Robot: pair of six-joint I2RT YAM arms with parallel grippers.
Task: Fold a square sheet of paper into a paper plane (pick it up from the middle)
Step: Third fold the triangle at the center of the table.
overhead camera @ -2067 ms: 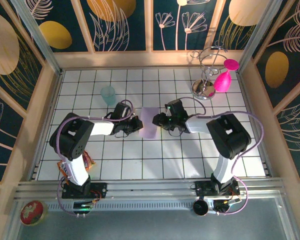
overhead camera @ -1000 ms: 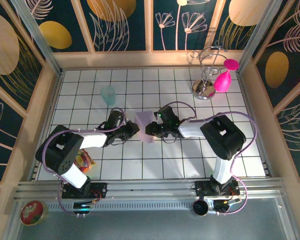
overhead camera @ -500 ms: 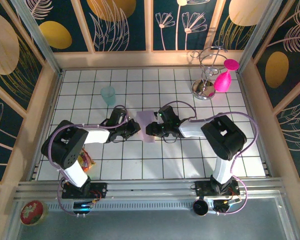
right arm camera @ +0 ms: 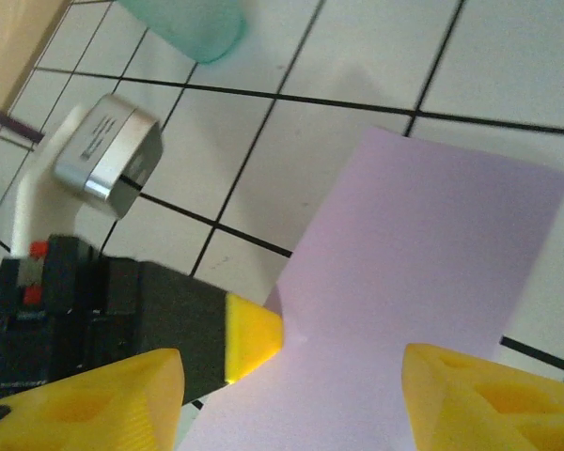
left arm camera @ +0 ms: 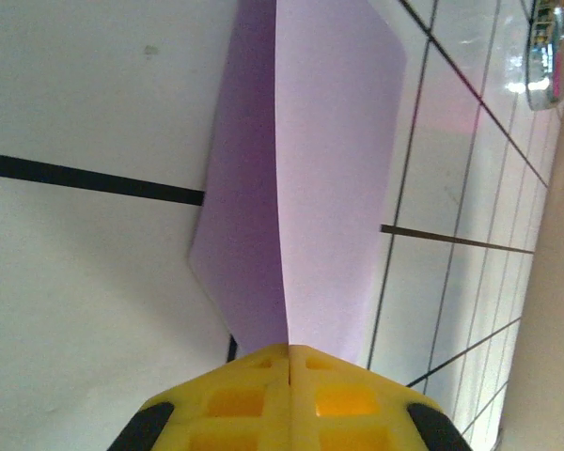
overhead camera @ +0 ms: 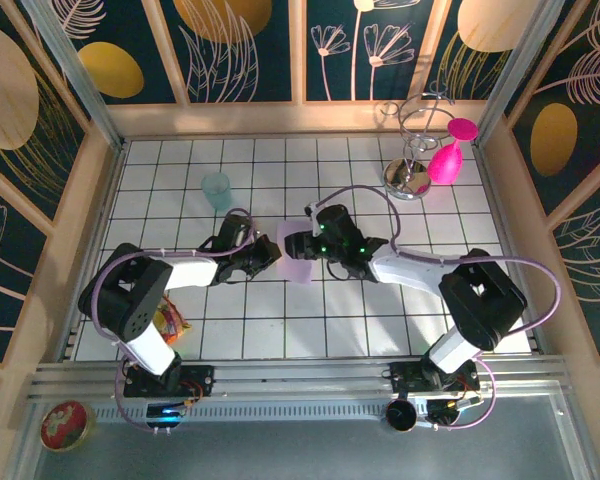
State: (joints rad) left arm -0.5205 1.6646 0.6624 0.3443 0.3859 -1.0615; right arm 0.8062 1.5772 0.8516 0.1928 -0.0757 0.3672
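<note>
At the far left of the overhead view an orange snack packet lies on the desk beside my left arm. A teal cup stands at about 11 o'clock from the paper, well apart from it. My left claw comes in from 9 o'clock and is clamped on the left edge of the square sheet of paper. In my left wrist view its yellow fingers are pressed together on the lilac sheet. A sharp line runs straight out from where they meet, shaded lilac to its left and lit lilac to its right. Seen from above, the sheet sits near the middle of the desk as a narrow strip. Its long axis runs roughly 12 to 6 o'clock, with the far end tipped slightly toward 11. I cannot tell whether it is clear of the tiles. My right claw comes in from 3 o'clock over the upper part of the strip. In my right wrist view its fingers stand wide apart with the sheet spread between them, gripping nothing, and the left claw's yellow tip touches the sheet's edge. At 2 o'clock from the paper, near the far right corner, a wire stand has a pink bulb just beside it.
</note>
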